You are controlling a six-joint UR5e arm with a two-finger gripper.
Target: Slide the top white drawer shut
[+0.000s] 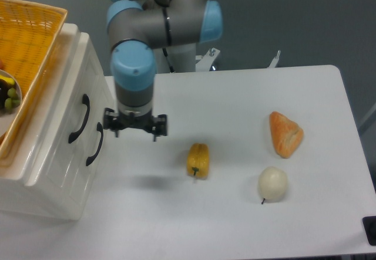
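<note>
The white drawer unit (56, 172) stands at the table's left edge. The top white drawer (69, 90) has a flat front with a curved black handle (80, 118). The lower drawer front (76, 172) has a like handle (95, 144). The two fronts look about level with each other, and I see no clear gap. My gripper (136, 128) hangs from the arm just right of the handles, a short way off the drawer fronts and above the table. Its fingers are spread apart below the wrist, so it is open.
An orange woven basket (32, 31) sits on top of the drawer unit, with a bowl of fruit (8, 93) in it. A yellow fruit (198, 160), a piece of bread (285, 134) and a white pear (272, 183) lie on the white table (235, 95).
</note>
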